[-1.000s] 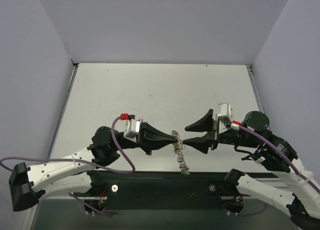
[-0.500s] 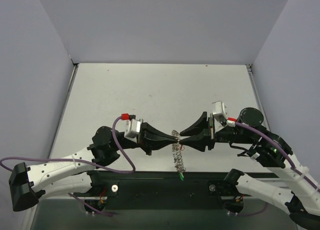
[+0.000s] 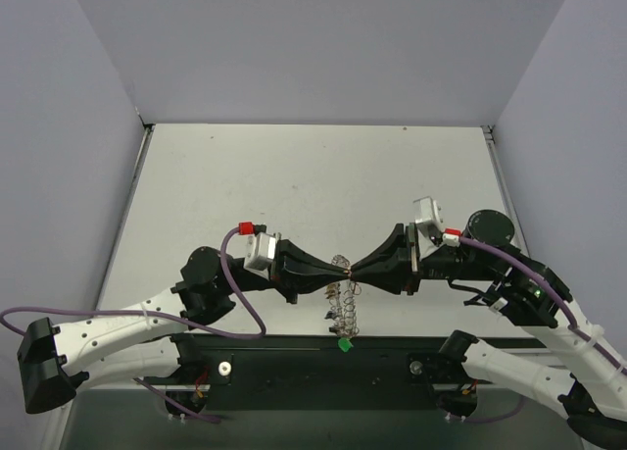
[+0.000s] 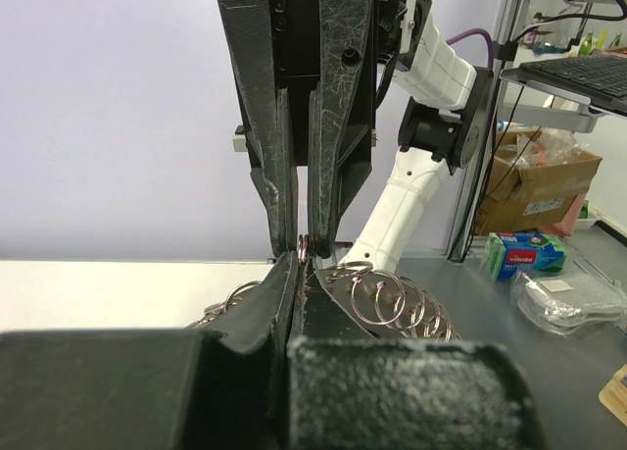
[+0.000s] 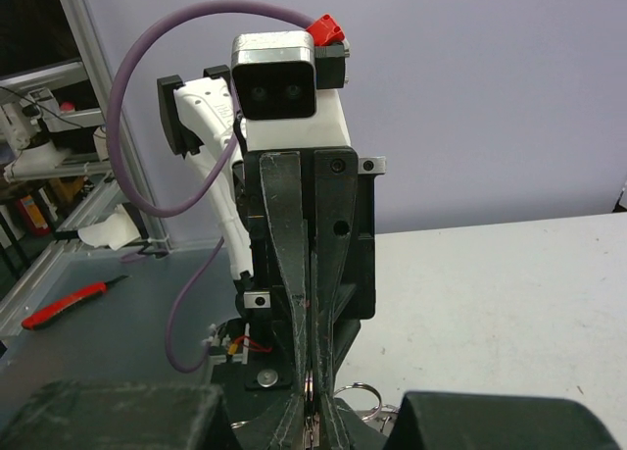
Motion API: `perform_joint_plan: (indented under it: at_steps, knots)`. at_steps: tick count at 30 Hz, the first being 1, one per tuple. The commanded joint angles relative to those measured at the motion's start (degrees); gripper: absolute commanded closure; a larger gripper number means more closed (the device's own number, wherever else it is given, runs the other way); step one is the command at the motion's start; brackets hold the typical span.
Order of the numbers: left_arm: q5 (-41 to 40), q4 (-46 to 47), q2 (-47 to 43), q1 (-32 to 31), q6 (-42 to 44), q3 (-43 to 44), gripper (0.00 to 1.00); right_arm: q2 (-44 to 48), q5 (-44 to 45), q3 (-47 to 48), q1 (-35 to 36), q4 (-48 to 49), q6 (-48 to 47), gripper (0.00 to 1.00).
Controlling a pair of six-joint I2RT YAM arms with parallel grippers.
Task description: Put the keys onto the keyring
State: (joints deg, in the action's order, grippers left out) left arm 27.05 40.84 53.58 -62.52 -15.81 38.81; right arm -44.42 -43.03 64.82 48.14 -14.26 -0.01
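My two grippers meet tip to tip above the near part of the table. The left gripper [image 3: 343, 268] [image 4: 297, 266] is shut on the keyring [image 3: 341, 301], a silvery ring with many small metal loops [image 4: 392, 298] that hangs below the tips. From the other side, the right gripper [image 3: 358, 270] [image 5: 312, 418] is shut on the same ring. A thin piece of the ring shows between its fingers. One key with a green head [image 3: 344, 344] dangles at the bottom of the loops.
The white table [image 3: 313, 185] stretches away behind the grippers, with grey walls on three sides. A black base plate [image 3: 284, 364] lies under the hanging loops at the near edge. Off the table, a red-handled tool [image 5: 64, 305] lies on a grey surface.
The right gripper has moved left to the left gripper's tips and closed its jaws on the ring. The hanging loops and green key have swung slightly left.
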Motion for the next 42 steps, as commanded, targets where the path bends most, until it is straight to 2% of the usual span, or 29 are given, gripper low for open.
perform_joint_plan:
  at_steps: [1,5,6,8,16,20,23,24,26,27,31,36,42]
  knots:
    - [0.46,3.63,-0.41,0.03,0.34,2.15,1.0,-1.19,-2.41,0.84,0.2,3.71,0.01,0.85]
    - [0.55,3.81,-0.32,0.03,0.34,1.98,1.0,-1.45,-2.41,0.92,0.2,3.54,0.01,0.86]
    - [0.46,3.9,-0.32,0.12,0.34,1.89,1.0,-1.45,-2.59,0.93,0.29,3.54,0.01,0.93]
    - [0.37,3.9,-0.5,0.03,0.26,1.89,1.0,-1.45,-2.76,0.93,0.29,3.54,0.01,1.0]
    - [-0.15,1.97,-0.76,0.12,1.13,2.32,1.0,-1.89,-2.94,1.45,0.29,2.75,-0.16,1.0]
    - [-1.47,-3.99,-1.55,0.03,2.8,3.81,1.0,-2.6,-2.42,2.07,0.2,1.17,-0.34,1.0]
    - [-2.26,-8.12,-2.69,0.03,4.73,4.7,0.89,-2.86,-1.54,2.51,0.29,0.2,-0.43,1.0]
    - [-2.7,-8.84,-3.13,0.12,5.0,4.79,0.79,-2.95,-1.27,2.51,0.2,0.03,-0.34,1.0]
    - [-3.58,-10.25,-4.36,0.12,5.61,4.52,0.69,-2.95,-1.1,2.51,0.29,-0.33,-0.25,1.0]
    - [-3.93,-10.51,-4.71,0.12,5.71,4.26,0.61,-3.04,-1.01,2.51,0.2,-0.59,-0.25,1.0]
    - [-5.07,-12.62,-6.73,0.12,6.5,4.35,0.47,-3.12,-0.66,2.6,0.2,-0.94,-0.34,1.0]
    - [-6.22,-20.08,-7.62,0.12,9.04,6.89,0.44,-3.82,-0.04,3.29,0.2,-2.43,-0.78,1.0]
    - [-6.57,-39.94,-4.9,0.03,13.79,17.69,0.39,-6.02,0.75,5.93,0.2,-8.58,-2.71,1.0]
